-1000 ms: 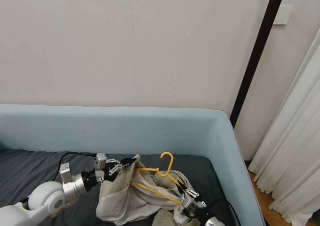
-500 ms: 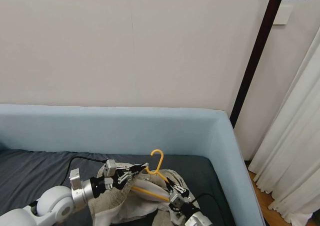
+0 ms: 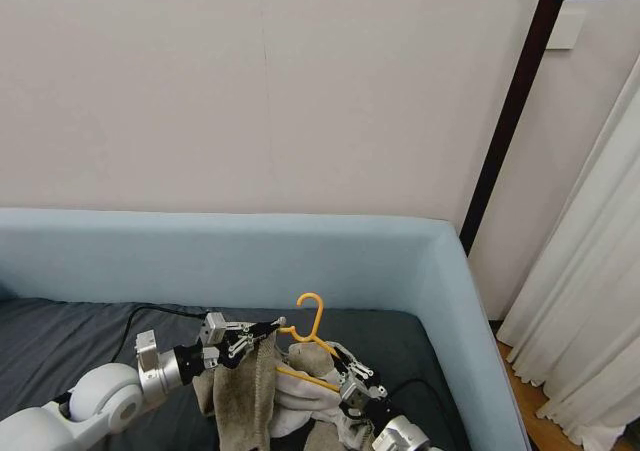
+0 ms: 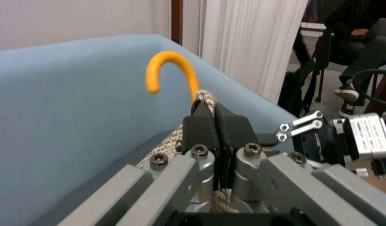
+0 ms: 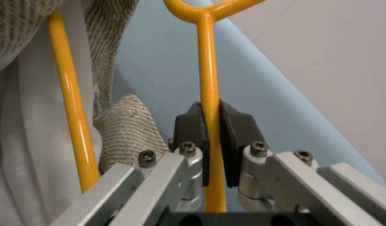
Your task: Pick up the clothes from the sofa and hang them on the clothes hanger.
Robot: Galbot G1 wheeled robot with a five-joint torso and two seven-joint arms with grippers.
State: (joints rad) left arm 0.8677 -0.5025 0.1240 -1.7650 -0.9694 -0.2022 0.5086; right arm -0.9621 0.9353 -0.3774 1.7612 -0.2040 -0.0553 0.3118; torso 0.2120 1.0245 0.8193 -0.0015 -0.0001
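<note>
The left gripper [image 3: 265, 331] pinches the soft, floppy clothes [image 3: 245, 401] at the top edge. On the right, the right gripper [image 3: 352, 373] squeezes the stiff yellow hanger [image 3: 317, 316] by its thin bar.

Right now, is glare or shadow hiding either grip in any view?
Head view: soft even light, no glare; the left gripper on the knit garment and the right gripper on the yellow hanger stand unshadowed. Left wrist view: hanger hook lit evenly, pads dark but shut on the knit. Right wrist view: a thin glossy streak along the hanger rod, hiding nothing.
</note>
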